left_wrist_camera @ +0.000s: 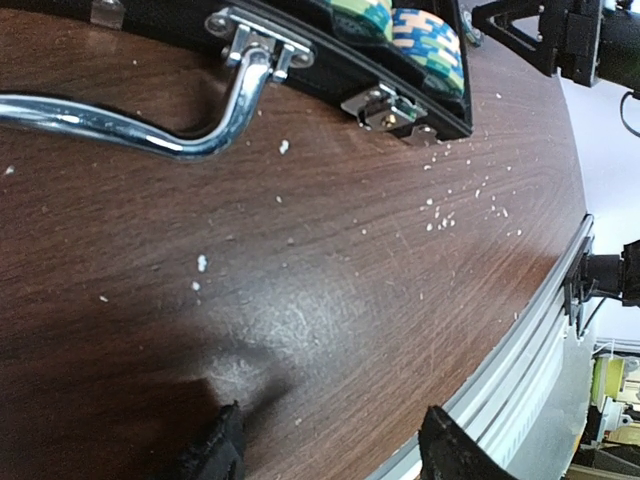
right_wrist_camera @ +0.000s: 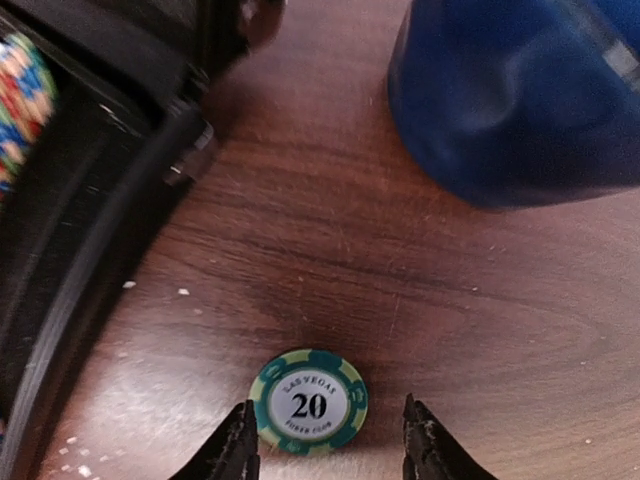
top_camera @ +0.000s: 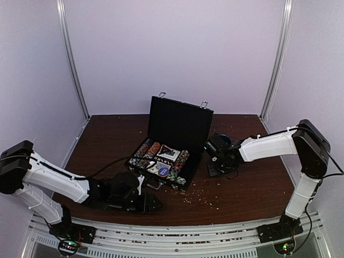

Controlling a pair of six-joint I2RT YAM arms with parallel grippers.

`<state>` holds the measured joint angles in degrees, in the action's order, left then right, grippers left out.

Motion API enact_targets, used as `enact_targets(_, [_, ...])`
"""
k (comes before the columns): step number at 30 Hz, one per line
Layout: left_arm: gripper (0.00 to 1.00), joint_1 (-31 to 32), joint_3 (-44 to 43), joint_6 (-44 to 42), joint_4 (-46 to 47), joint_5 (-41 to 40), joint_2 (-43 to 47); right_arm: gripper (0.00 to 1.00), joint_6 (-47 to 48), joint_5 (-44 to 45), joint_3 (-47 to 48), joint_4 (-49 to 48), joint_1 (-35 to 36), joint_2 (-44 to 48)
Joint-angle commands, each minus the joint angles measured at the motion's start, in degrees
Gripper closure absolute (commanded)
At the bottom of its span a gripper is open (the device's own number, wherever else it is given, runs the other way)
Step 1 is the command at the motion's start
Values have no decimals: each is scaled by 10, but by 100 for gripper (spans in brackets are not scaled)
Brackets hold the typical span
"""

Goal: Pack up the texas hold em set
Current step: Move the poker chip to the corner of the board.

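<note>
The black briefcase [top_camera: 180,126] stands open at the table's middle, lid upright, with rows of striped chips [top_camera: 148,149] and a card deck [top_camera: 167,153] in its tray. Its silver handle [left_wrist_camera: 150,128] and a latch [left_wrist_camera: 385,105] show in the left wrist view. My left gripper [left_wrist_camera: 330,440] is open and empty, low over bare table in front of the case. My right gripper [right_wrist_camera: 325,440] is open just above the table, right of the case. A green "20" chip [right_wrist_camera: 309,401] lies flat between its fingertips, nearer the left one. No dice show.
A dark blue cup [right_wrist_camera: 515,95] stands just beyond the loose chip, next to the case's right side; it also shows in the top view [top_camera: 224,141]. White crumbs [top_camera: 201,198] are scattered on the brown table in front of the case. The table's metal front rail [left_wrist_camera: 530,350] is near my left gripper.
</note>
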<state>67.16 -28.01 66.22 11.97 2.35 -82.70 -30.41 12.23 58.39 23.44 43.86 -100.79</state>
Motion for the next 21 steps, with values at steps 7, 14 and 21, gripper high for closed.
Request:
enact_targets(7, [38, -4, -14, -12, 19, 20, -21, 49, -22, -11, 19, -28, -17, -53])
enact_targets(14, [38, -4, -13, -12, 24, 21, -25, 54, -28, -50, -11, -36, -15, -50])
enact_targets(21, [38, -4, -15, -10, 29, 26, -33, 61, -65, -69, -73, -35, -9, -17])
